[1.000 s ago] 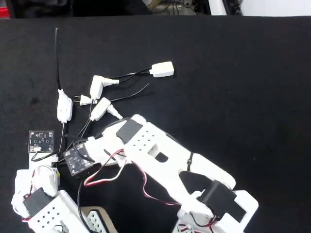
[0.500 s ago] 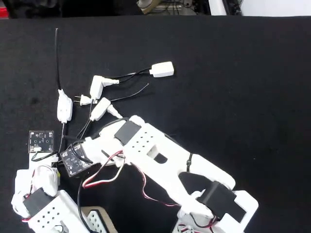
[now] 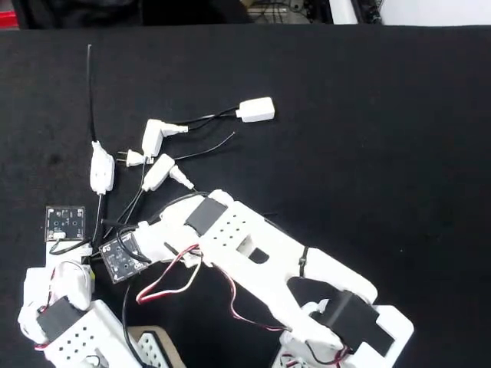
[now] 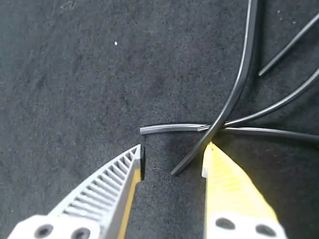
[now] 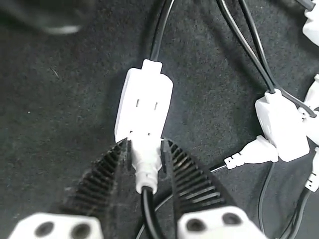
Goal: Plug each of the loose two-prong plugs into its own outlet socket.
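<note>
On the black bench, a white outlet block is found near the left edge. The right claw is closed on a plug, judged seated in the block's end socket. The left claw is held open over bare cords. A two-prong plug lies loose just beside the block, but most of the work is judged done.

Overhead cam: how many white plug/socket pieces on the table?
5: far block, well beyond the arms; angled piece; long block at the left; small plug beside it; near piece by the right arm. Others may hide under that arm.
</note>
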{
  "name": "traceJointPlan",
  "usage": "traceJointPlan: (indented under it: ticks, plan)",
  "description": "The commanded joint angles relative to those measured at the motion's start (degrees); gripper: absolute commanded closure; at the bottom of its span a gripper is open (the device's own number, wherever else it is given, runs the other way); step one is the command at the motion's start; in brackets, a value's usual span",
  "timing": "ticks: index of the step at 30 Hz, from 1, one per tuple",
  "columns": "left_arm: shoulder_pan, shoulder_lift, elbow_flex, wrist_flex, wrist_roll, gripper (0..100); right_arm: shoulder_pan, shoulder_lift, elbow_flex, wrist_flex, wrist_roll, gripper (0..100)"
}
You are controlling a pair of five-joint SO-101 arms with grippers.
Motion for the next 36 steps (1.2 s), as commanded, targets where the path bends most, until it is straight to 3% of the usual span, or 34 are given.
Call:
traceJointPlan:
  ticks: [1,15,22,26,29,36]
  plan:
    - [0.0,-0.1,0.5,-0.7,0.4,80,-0.6,0.5,0.4,2.9,1.0,98.6]
    - [0.0,-0.1,0.5,-0.7,0.4,80,-0.5,1.1,-4.2,8.0,2.1,98.6]
    - [0.0,-0.1,0.5,-0.8,0.4,80,0.4,11.5,-0.1,-0.4,1.7,98.6]
    - [0.0,-0.1,0.6,-1.0,0.4,80,1.4,13.1,-2.9,1.4,-0.4,98.2]
    - [0.7,-0.1,0.6,-1.0,0.4,80,0.5,10.1,-4.7,6.3,-1.2,89.0]
    - [1.5,-0.1,0.6,-0.9,0.4,80,0.1,0.4,-5.4,10.5,-3.3,50.7]
